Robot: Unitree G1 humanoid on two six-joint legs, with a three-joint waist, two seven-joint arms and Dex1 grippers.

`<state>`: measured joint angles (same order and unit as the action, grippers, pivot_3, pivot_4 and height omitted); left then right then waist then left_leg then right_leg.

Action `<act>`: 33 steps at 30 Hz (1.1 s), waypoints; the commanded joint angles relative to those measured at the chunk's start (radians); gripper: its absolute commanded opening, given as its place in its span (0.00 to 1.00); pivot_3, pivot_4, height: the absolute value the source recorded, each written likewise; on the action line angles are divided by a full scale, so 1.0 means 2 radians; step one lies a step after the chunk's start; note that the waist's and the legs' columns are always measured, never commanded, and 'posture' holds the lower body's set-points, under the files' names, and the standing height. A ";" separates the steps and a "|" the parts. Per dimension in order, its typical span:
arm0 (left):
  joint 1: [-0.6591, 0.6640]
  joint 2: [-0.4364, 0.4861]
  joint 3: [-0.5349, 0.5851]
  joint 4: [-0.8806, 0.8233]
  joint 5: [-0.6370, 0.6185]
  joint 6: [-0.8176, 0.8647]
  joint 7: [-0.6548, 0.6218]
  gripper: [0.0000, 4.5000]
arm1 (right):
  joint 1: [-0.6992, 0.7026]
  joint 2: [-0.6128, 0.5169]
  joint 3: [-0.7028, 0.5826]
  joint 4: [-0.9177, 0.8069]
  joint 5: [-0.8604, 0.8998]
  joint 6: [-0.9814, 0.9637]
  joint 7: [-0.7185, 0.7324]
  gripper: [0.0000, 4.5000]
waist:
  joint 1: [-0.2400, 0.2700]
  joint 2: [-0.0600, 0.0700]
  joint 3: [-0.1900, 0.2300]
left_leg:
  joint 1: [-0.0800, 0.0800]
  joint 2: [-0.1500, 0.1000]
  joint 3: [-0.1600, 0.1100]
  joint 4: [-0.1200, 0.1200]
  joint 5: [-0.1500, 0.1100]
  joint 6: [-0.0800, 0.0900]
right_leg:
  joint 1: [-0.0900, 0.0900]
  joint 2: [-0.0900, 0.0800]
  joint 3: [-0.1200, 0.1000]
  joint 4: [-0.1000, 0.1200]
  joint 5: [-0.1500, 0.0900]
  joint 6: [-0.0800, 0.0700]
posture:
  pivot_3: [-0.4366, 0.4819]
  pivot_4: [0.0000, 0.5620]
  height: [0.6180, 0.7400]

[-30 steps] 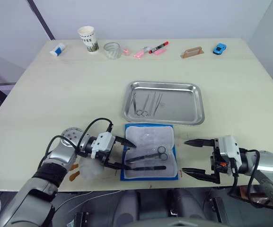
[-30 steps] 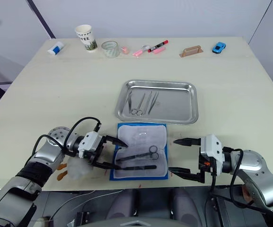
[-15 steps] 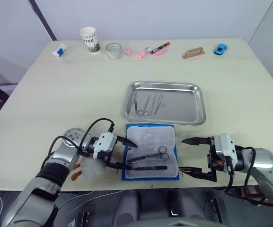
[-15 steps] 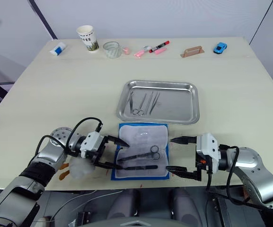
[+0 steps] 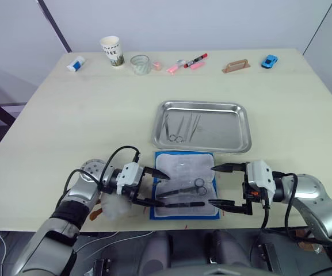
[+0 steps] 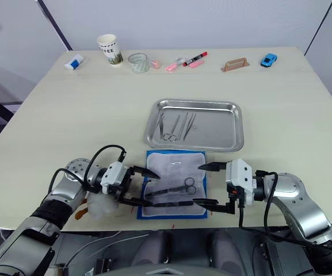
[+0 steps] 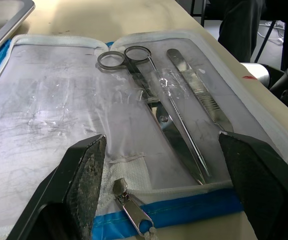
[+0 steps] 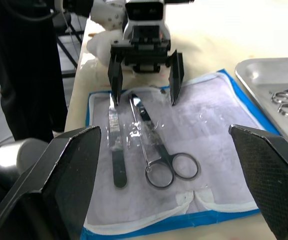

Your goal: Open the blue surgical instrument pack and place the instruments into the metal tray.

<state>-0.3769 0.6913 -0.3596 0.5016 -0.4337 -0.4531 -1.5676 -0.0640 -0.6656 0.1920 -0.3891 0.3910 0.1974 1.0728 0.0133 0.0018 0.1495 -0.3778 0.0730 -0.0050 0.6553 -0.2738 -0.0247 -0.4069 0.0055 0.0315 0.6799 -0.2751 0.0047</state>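
The fluffy white plush toy (image 5: 115,206) at the near table edge is half hidden behind the left arm, and its shape is hard to make out. The small objects along the far edge of the pale wooden table (image 5: 85,109) are too small for detail: a white paper cup (image 5: 112,50), a clear glass (image 5: 140,63), pink and red markers (image 5: 189,61), a tan block (image 5: 235,66) and a blue toy car (image 5: 267,60).

The flat blue surgical instrument pack (image 5: 186,185) lies open near the front edge, directly in front of the shiny rectangular metal tray (image 5: 202,126) and just beside its near rim. On its whitish clear inner lining still lie thin dark-grey instruments: a pair of scissors with ring handles (image 7: 148,75) and a flat straight tool (image 7: 196,90) next to it; clear plastic film crosses over them, and a third thin piece lies between them. A small metal zipper pull (image 7: 134,212) rests at the blue edge of the pack.

In the tray, several thin instruments, one of them ring-handled scissors (image 5: 180,127), lie together in its left half; the right half is bare metal.

The left gripper (image 5: 154,187) is at the left edge of the pack, its two black fingers spread apart above the lining and holding nothing. The right gripper (image 5: 223,185) is at the right edge of the pack, fingers also spread wide, one near the far corner and one near the near corner, with nothing between them
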 commanded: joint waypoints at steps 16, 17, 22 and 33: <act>0.018 -0.004 -0.032 0.033 0.026 -0.018 -0.023 0.84 | -0.127 0.002 0.093 -0.035 -0.105 0.149 -0.049 1.00 | -0.001 0.003 -0.004 | 0.000 0.000 0.000 0.000 0.000 0.000 | 0.000 0.000 0.001 0.000 0.000 0.000 | 0.48 0.27 1.00; 0.018 -0.004 -0.033 0.031 0.026 -0.017 -0.023 0.84 | -0.135 0.005 0.100 -0.035 -0.115 0.164 -0.058 1.00 | -0.001 0.003 -0.004 | 0.000 0.000 0.000 0.000 0.000 0.000 | 0.000 0.000 0.001 0.000 0.000 0.000 | 0.48 0.27 1.00; 0.021 -0.001 -0.034 0.026 0.024 -0.014 -0.023 0.84 | -0.160 0.018 0.124 -0.036 -0.132 0.199 -0.070 1.00 | 0.000 0.003 -0.004 | 0.000 0.000 0.000 0.000 0.000 0.000 | 0.000 0.001 0.001 0.000 0.000 0.000 | 0.48 0.27 1.00; 0.020 0.005 -0.037 0.025 0.025 -0.014 -0.023 0.85 | -0.160 0.028 0.147 -0.046 -0.146 0.198 -0.071 0.47 | -0.002 0.003 -0.004 | 0.000 0.000 0.000 0.000 0.000 0.000 | 0.000 0.001 0.001 0.000 0.000 0.000 | 0.48 0.27 1.00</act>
<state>-0.3735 0.6932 -0.3681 0.5190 -0.4370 -0.4859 -1.5681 -0.3747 -0.6131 0.4810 -0.4299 0.1006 0.6080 0.9311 0.0089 0.0072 0.1412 -0.3777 0.0729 -0.0053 0.6553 -0.2738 -0.0246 -0.4070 0.0070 0.0335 0.6798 -0.2753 0.0049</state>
